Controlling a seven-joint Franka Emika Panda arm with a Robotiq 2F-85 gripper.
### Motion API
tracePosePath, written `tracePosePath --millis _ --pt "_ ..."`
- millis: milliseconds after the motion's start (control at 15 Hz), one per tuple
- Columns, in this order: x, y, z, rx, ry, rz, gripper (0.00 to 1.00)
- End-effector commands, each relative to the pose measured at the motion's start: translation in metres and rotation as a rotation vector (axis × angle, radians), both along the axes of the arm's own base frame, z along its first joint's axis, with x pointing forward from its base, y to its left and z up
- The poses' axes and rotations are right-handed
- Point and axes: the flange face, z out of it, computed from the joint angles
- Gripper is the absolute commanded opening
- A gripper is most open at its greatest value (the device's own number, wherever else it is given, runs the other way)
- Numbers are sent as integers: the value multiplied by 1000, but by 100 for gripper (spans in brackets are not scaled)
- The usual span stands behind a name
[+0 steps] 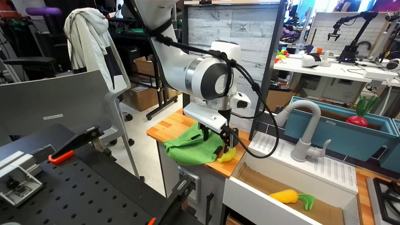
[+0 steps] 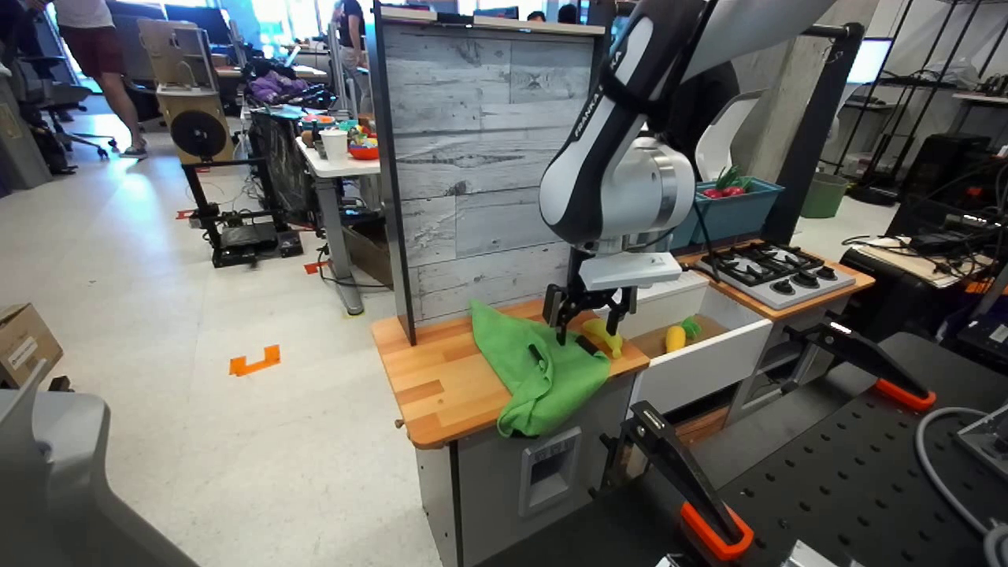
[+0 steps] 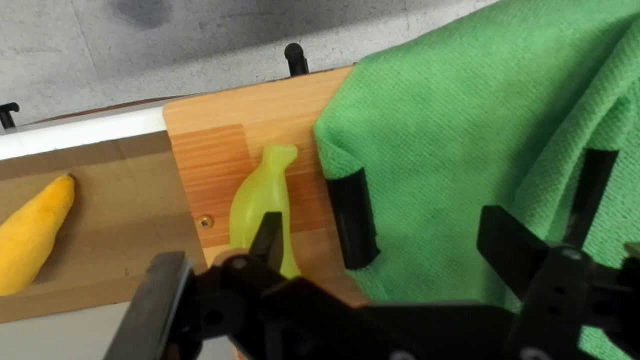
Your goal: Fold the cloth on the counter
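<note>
A green cloth (image 1: 190, 151) lies bunched and creased on the wooden counter (image 2: 441, 394), one end hanging over the edge. It also shows in an exterior view (image 2: 563, 402) and in the wrist view (image 3: 440, 115). Two black strips are on it, one along its edge (image 3: 353, 220) and one by a fold (image 3: 592, 195). My gripper (image 3: 385, 227) is open and empty, pointing down above the cloth's edge; it shows in both exterior views (image 1: 215, 144) (image 2: 587, 331). In the wrist view one finger overlaps the banana and the other is over the cloth. Any contact cannot be told.
A yellow toy banana (image 3: 250, 215) lies on the counter beside the cloth. The sink (image 1: 259, 200) adjoins the counter and holds an orange-yellow toy vegetable (image 1: 285, 197). A grey faucet (image 1: 307, 131) and a wood-look panel (image 2: 488, 157) stand behind.
</note>
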Motion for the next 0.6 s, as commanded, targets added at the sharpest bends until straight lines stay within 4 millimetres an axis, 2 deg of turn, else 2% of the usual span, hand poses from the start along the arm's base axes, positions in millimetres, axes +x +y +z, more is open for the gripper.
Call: tracePosePath --millis 0,533 --pt "4 9 -9 -35 4 6 100" --pt "4 17 -22 -57 17 0 100"
